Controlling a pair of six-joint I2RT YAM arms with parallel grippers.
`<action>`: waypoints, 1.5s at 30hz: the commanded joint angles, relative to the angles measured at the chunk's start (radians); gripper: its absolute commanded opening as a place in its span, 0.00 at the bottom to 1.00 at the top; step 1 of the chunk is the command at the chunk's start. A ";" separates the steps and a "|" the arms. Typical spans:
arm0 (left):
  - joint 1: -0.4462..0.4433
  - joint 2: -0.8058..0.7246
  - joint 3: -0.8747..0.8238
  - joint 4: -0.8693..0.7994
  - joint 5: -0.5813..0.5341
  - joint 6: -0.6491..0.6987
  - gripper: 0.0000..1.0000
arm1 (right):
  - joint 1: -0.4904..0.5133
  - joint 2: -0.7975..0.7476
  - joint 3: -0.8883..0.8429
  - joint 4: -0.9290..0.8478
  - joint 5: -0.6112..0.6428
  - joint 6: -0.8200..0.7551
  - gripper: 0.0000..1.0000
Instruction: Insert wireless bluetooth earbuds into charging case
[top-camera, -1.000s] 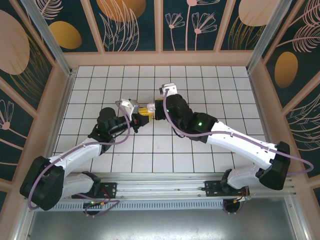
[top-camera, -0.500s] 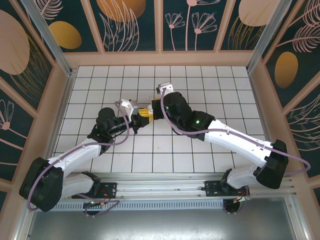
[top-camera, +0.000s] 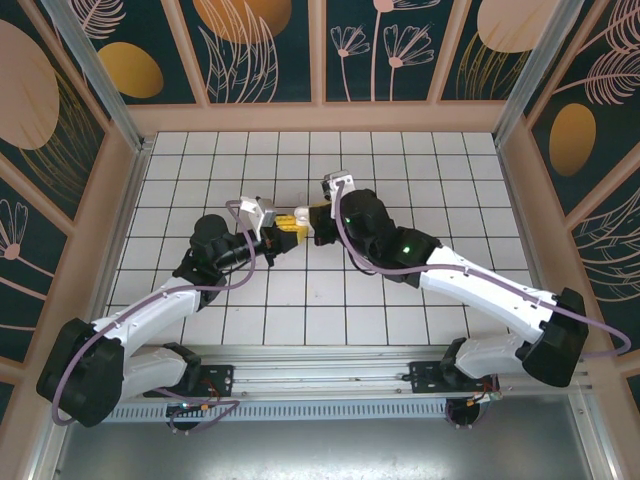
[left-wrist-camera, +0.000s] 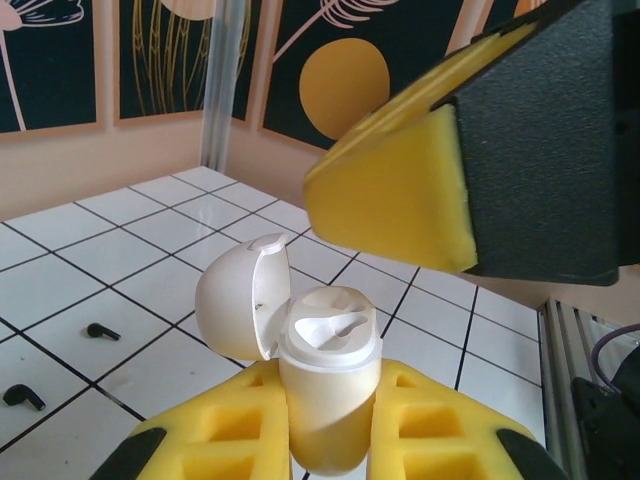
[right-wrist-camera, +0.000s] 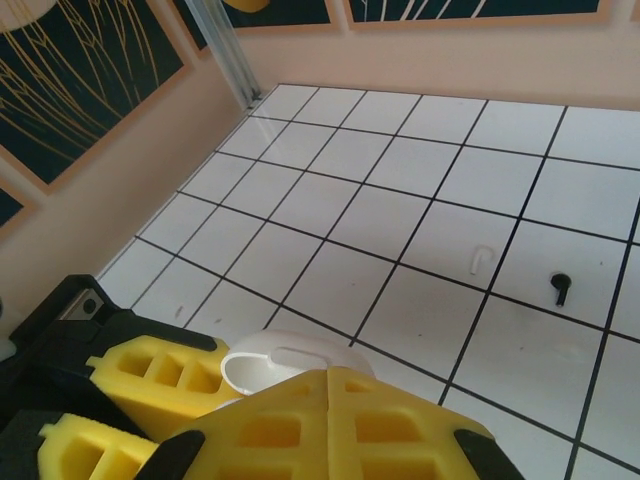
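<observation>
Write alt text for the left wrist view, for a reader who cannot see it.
The left gripper holds a white case upright, lid open. The right gripper hangs above it, at upper right. Two black earbuds lie on the white tiles at left.

light: bright, even | shadows: soft | glare: sheen on tiles (left-wrist-camera: 205, 212) (left wrist) | focus: sharp
</observation>
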 joint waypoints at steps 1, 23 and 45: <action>-0.007 -0.018 0.034 -0.059 -0.048 0.017 0.13 | -0.044 -0.033 -0.014 0.032 -0.027 0.060 0.06; -0.006 0.026 0.059 -0.188 -0.233 0.039 0.13 | -0.740 0.177 -0.046 -0.198 -0.337 0.228 0.23; -0.006 0.202 0.072 -0.116 -0.178 0.038 0.12 | -0.830 0.808 0.375 -0.247 -0.428 0.022 0.10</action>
